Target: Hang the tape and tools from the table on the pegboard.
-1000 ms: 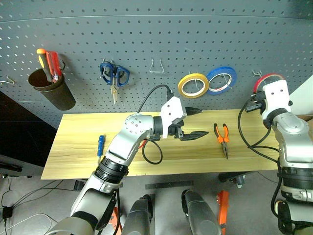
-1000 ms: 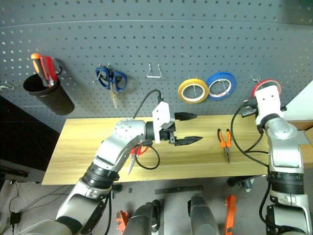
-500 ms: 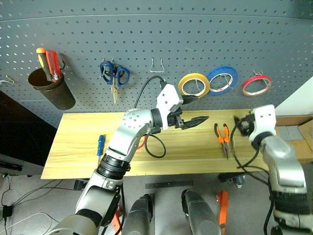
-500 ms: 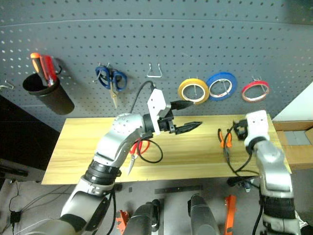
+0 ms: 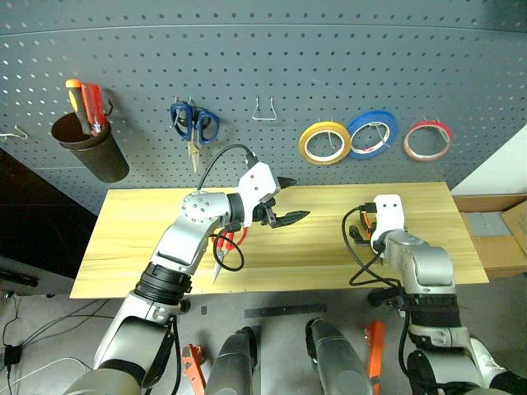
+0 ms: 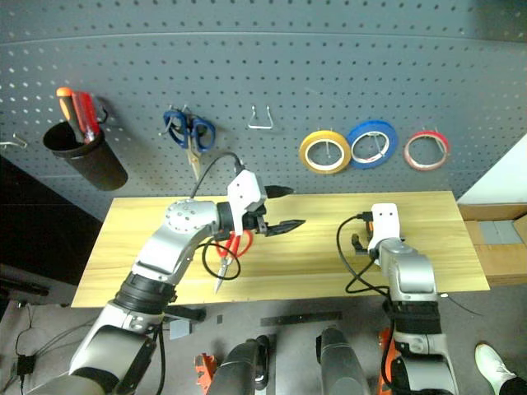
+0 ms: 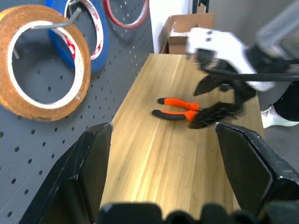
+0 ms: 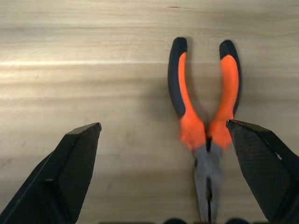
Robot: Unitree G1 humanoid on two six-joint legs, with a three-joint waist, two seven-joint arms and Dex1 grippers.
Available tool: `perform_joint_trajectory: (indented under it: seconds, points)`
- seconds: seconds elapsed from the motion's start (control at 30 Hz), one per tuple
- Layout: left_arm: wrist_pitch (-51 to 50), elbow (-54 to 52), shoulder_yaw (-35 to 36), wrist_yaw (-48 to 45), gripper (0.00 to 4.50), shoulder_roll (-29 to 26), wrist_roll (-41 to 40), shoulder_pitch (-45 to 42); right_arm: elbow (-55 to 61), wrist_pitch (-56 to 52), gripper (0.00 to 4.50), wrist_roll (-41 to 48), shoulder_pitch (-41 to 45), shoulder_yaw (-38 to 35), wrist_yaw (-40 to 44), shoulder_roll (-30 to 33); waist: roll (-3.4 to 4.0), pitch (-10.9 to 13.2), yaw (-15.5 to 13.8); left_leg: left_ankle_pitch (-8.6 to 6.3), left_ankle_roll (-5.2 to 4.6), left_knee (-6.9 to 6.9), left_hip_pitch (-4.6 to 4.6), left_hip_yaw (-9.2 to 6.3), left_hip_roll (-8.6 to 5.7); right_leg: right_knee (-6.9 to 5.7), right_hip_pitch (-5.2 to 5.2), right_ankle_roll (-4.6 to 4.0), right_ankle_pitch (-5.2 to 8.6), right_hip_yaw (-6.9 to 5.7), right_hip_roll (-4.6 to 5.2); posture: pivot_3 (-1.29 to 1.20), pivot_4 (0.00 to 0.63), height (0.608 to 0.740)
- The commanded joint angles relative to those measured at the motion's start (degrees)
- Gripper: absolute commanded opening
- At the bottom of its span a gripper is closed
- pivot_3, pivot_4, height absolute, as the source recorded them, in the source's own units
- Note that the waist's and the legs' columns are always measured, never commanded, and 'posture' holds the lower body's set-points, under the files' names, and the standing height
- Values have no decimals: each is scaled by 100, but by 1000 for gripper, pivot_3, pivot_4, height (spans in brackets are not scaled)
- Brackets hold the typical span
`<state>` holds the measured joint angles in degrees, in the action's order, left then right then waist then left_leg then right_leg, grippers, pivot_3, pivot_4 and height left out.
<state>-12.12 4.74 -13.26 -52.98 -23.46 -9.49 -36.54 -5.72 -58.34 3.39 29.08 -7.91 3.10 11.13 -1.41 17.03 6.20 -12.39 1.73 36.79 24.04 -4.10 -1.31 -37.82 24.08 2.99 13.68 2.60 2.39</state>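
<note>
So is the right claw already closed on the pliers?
No, the right claw stands open above the pliers, which lie flat on the table between its fingers.

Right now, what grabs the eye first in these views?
The right gripper, fingers spread wide, hangs low over the orange-and-black pliers lying on the table. On the pegboard above, yellow, blue and red tape rings hang in a row. The left gripper floats open mid-table, over the red-handled scissors.
</note>
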Motion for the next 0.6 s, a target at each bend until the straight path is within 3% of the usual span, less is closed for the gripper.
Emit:
perform_joint_trajectory:
  seconds: [0.03,0.6]
  points:
    - [58,-292,-8,-10,3787,-12,28,52,-917,476,4474,-52,337,-179,-85,178,0,0,2,0,0,0,2,1,0,1,1,0,0,0,1,-134,281,740]
    - [21,-369,68,-41,3787,-89,56,178,-4031,1520,4474,203,1481,-392,208,619,-2,-2,24,-1,-1,11,2,14,1,-15,4,-1,-1,0,-2,-119,264,740]
